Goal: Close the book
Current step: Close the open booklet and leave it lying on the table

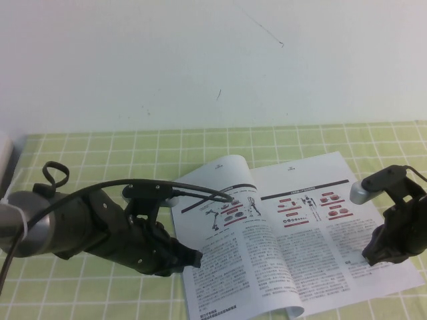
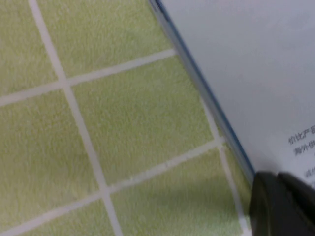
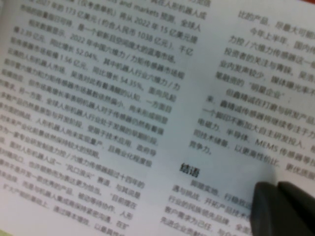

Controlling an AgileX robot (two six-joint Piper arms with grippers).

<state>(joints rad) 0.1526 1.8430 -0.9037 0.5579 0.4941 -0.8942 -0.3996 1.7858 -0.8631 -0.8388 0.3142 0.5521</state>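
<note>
An open book [image 1: 280,233] with printed text and red diagrams lies flat on the green checked cloth [image 1: 100,150]; the top of its left page curls up a little. My left gripper [image 1: 190,259] sits low at the left page's outer edge, its dark fingers [image 2: 283,204] together and touching the page edge [image 2: 256,73]. My right gripper [image 1: 373,257] rests over the right page's outer part, fingers [image 3: 280,209] together just above the printed text [image 3: 123,98]. Neither holds anything.
A white wall [image 1: 213,60] rises behind the table. A grey object [image 1: 5,157] shows at the far left edge. A black cable [image 1: 133,187] arcs over the left arm. Bare cloth lies beyond the book and to its left.
</note>
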